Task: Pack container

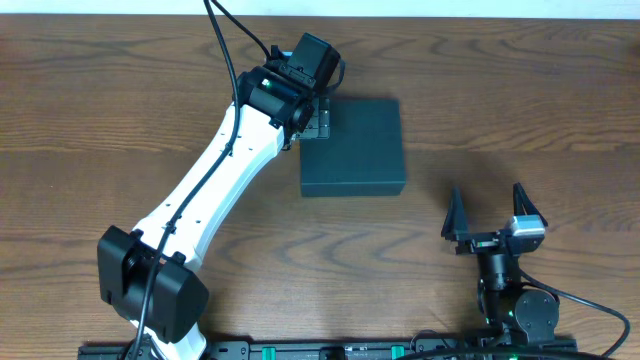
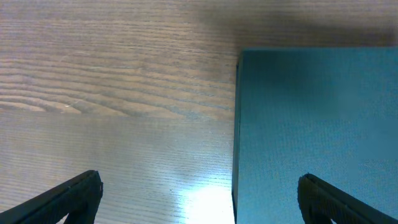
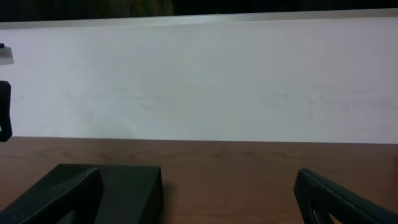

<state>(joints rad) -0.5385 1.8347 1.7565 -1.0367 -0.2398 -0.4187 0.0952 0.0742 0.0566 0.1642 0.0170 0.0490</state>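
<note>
Brown wood-grain laminate covers the table [image 1: 120, 100] across the overhead view. Near the centre lies the dark blue-green square cardboard container [image 1: 360, 150], matte, with its lid flat and closed. The white left arm [image 1: 220, 170] slants up to the container's upper-left corner. At lower right, well apart from it, the right gripper [image 1: 487, 197] holds its black fingers spread wide. In the left wrist view the left gripper [image 2: 202, 199] is also spread, one finger before wood, the other before the container's finely textured top. The right wrist view shows a plain white wall [image 3: 199, 81] behind the table, with the container at lower left.
</note>
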